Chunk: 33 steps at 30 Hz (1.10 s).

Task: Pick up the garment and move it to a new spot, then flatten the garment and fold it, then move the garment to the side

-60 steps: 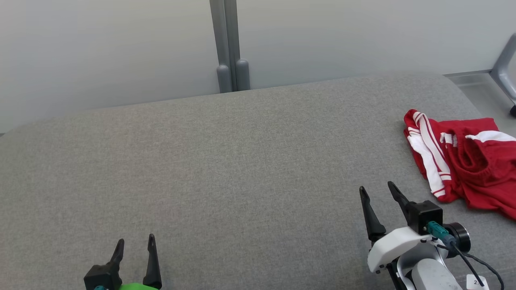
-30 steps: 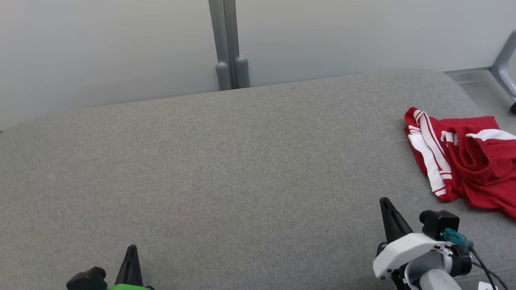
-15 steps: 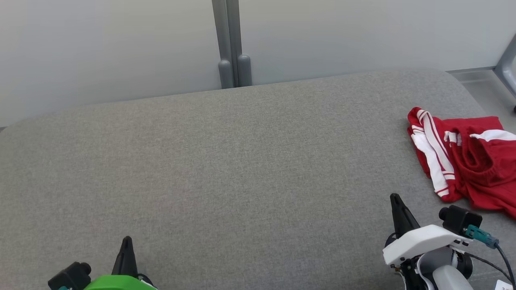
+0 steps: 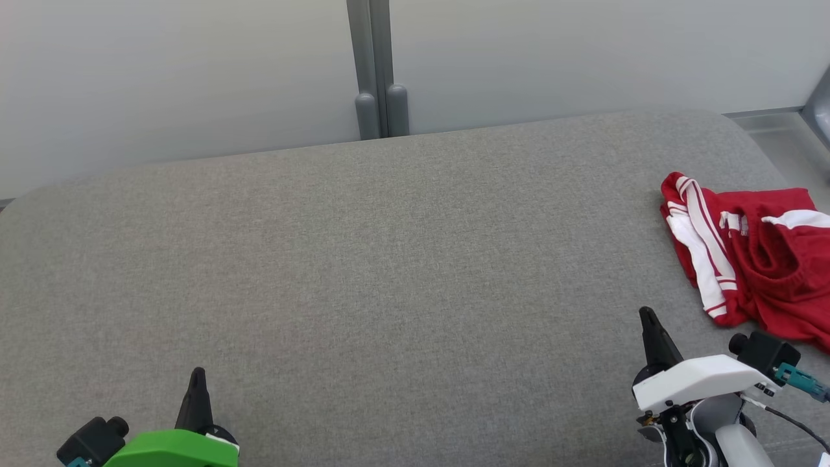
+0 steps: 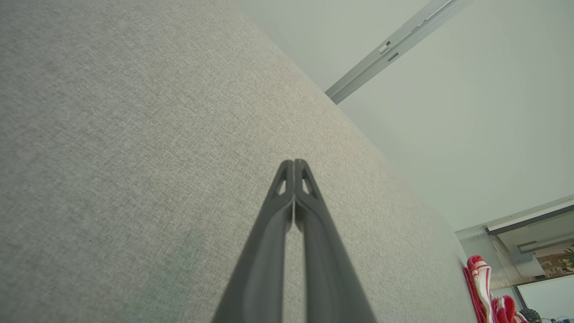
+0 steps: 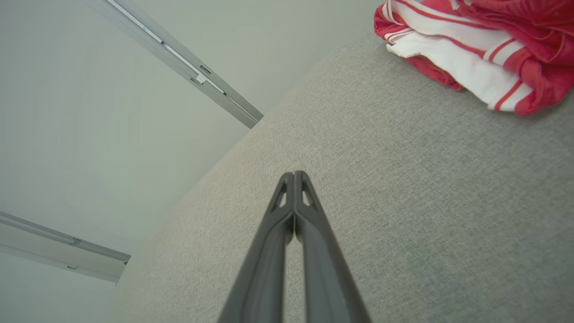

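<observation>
**Head view: left gripper (image 4: 196,376) and right gripper (image 4: 646,316) both pinched shut, garment (image 4: 755,266) off at the right end**

So the left wrist view is pretty clear on this one: the left gripper (image 5: 293,163) has its two dark fingers pressed together right up to the tips, with nothing between them. The right wrist view gives the same story for the right gripper (image 6: 294,175), closed tight and empty.

Both point out across the grey cushioned surface (image 4: 389,259). In the head view the left one sits at the near left and the right one at the near right.

The garment is red with white stripes and lies in a loosely folded bundle on the right end of that surface. It's a bit farther away than the right gripper and to its right, near it but clearly not touching. Part of it runs off the right edge of the head view. It pops up in the right wrist view (image 6: 475,58) too, and as a small red patch in the left wrist view (image 5: 482,278).

Behind the far edge of the surface there's a pale wall with a grey post (image 4: 378,71).
</observation>
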Tool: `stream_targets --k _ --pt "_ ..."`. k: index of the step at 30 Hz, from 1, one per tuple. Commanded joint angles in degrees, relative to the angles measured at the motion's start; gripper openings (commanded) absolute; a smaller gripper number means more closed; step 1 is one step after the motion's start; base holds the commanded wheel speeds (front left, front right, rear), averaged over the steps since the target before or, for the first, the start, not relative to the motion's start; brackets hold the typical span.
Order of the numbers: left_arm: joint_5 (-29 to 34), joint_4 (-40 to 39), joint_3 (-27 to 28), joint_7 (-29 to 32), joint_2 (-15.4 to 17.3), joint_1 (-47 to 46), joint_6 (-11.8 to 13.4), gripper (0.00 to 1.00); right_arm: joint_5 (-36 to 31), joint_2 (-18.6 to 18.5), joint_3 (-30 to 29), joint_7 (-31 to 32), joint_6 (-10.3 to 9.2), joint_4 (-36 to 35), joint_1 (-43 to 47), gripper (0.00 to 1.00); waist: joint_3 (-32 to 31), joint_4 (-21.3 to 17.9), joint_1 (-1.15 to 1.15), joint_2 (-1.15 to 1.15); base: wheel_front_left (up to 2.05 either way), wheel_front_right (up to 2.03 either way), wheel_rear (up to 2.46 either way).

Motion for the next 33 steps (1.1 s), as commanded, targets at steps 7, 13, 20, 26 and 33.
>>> stream_targets --k 7,13,20,26,33 --pt "-6.01 -1.55 0.76 1.44 0.39 -2.24 -0.65 0.00 6.49 -0.24 -1.19 1.69 -0.02 -1.82 -0.39 0.00 0.17 0.26 0.00 0.00 0.00 0.00 0.00" --pt "-9.98 -2.05 1.17 2.49 0.42 -2.67 -0.92 0.00 10.82 -0.26 -1.89 2.84 -0.02 -2.41 -0.31 0.00 0.30 0.47 0.00 0.00 0.00 0.00 0.00" --pt "-14.28 -2.64 1.57 3.61 0.45 -3.21 -1.26 0.00 15.47 -0.28 -2.63 4.04 -0.02 -3.06 -0.22 0.00 0.46 0.72 0.00 0.00 0.00 0.00 0.00" --pt "-17.75 -3.13 1.89 4.53 0.48 -3.54 -1.48 0.00 19.27 -0.29 -3.23 5.04 -0.02 -3.57 -0.14 0.00 0.59 0.93 0.00 0.00 0.00 0.00 0.00" --pt "-21.56 -3.63 2.25 5.57 0.51 -4.00 -1.80 0.00 23.46 -0.31 -3.93 6.11 -0.02 -4.15 -0.04 0.00 0.75 1.18 0.00 0.00 0.00 0.00 0.00"
